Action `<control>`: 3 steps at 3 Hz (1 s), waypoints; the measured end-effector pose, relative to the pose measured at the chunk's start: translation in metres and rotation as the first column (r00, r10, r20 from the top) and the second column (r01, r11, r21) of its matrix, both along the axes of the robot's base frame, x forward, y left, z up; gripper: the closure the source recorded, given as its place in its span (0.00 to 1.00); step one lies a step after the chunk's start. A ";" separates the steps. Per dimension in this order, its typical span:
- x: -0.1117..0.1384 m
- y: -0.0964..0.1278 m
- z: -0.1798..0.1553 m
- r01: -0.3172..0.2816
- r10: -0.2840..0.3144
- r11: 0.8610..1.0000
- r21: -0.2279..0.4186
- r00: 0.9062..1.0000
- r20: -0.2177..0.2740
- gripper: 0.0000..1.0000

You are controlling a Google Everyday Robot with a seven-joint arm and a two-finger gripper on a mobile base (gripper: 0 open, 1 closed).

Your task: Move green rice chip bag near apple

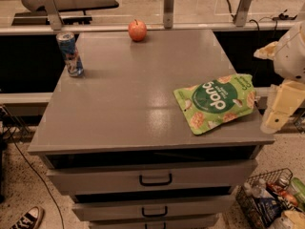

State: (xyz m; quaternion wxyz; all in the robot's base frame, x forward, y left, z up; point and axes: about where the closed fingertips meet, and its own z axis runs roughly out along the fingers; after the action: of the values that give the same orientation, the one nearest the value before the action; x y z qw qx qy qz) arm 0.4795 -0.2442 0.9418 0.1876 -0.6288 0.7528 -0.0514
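Count: one green rice chip bag (217,101), one apple (137,30), one blue-white can (70,54), all on grey tabletop (128,104). Bag lies flat at right front edge of tabletop, well apart from apple at far edge. One gripper (279,111) hangs beside tabletop, just right of bag, not touching it. Whether gripper is parted or closed is not visible.

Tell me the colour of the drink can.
The can is blue and white, camera view; gripper beside the table, right edge.
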 end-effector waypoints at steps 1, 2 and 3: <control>0.033 -0.019 -0.029 -0.070 0.071 0.997 -0.021 0.996 0.057 0.00; 0.059 -0.025 -0.047 -0.125 0.127 0.992 -0.022 0.986 0.109 0.00; 0.077 -0.019 -0.065 -0.158 0.156 0.987 0.000 0.978 0.135 0.00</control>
State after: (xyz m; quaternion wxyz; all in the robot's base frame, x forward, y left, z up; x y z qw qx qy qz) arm 0.5566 -0.2632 0.8768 0.2446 -0.6804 0.6868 -0.0747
